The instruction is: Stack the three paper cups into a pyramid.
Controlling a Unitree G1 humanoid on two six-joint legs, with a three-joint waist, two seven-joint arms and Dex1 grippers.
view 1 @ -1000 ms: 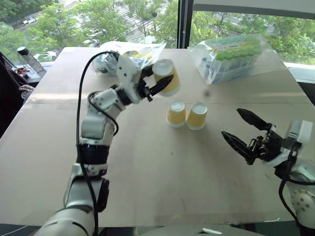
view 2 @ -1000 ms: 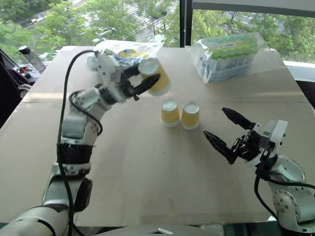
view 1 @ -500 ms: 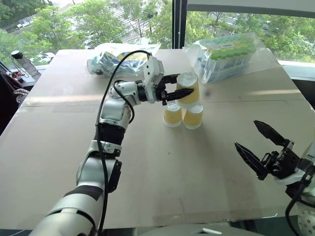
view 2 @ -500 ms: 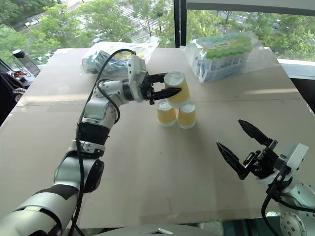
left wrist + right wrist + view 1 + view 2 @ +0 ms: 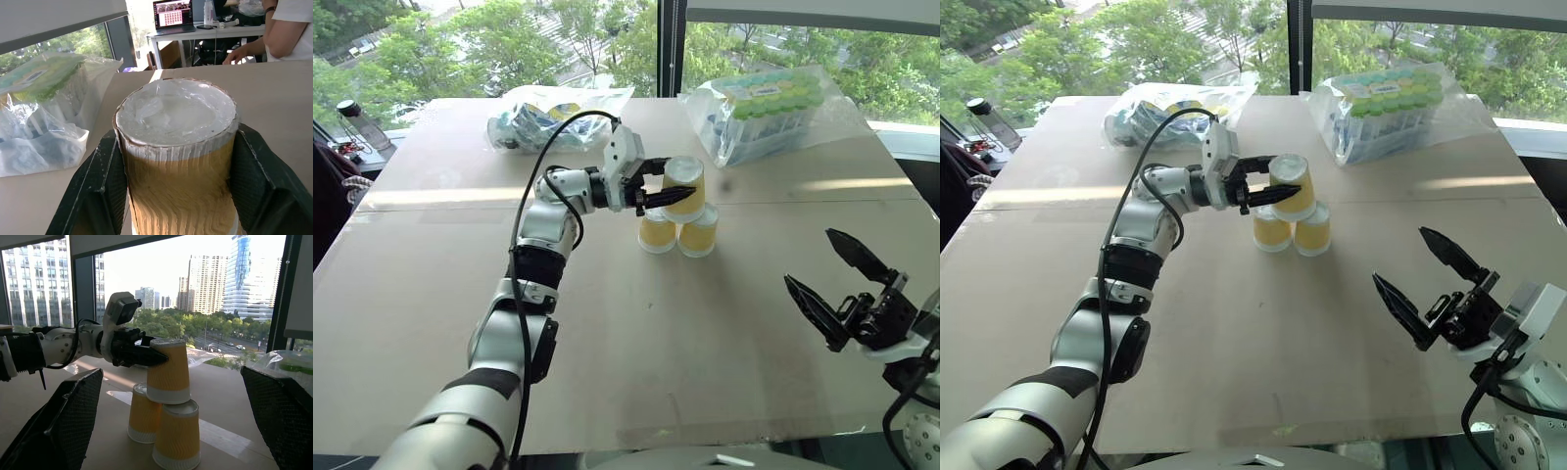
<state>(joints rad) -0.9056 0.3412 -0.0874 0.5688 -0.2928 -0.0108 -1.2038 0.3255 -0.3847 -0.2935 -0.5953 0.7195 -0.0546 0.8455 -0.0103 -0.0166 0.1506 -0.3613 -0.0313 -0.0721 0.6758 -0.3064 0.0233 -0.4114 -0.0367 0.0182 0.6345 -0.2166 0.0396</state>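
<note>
I am pinching the top cup [image 5: 685,187] in my left pincer [image 5: 668,188], its base resting on the 2 lower cups [image 5: 678,232], which are standing touching near the table's [image 5: 607,333] middle. It is looking light, thin-walled and crushable, so I am gripping its sides gently. My right pincer [image 5: 829,285] is hanging spread and empty near the right edge. Plastic bags [image 5: 769,110] are lying along the far edge, under windows.
</note>
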